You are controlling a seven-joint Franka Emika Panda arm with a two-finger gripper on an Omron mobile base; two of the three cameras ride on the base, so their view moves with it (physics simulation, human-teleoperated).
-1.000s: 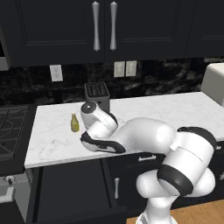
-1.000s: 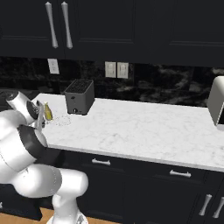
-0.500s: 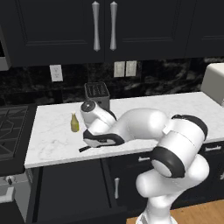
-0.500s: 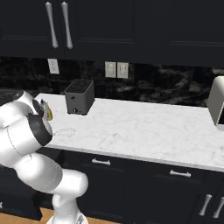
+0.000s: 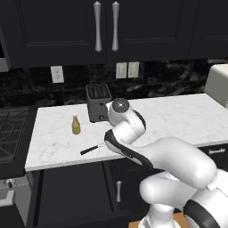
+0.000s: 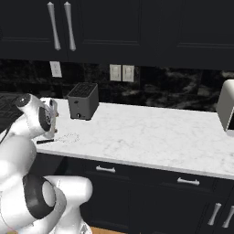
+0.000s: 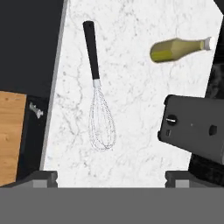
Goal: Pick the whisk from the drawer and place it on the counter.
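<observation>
Whisk: lying flat on the counter, black handle and silver wire head both resting on the marble, near the counter's front edge. In the left base view the handle pokes out beside the arm.

Gripper: above the counter, jaws spread wide and holding nothing; the whisk's wire head lies between the two fingertips' lines but clear of them, untouched.

Toaster: on the counter, just beside the whisk's head, toward the wall.

Yellow-green bottle: on the counter, to the left of the toaster, level with the whisk's handle, well apart from it.
</observation>
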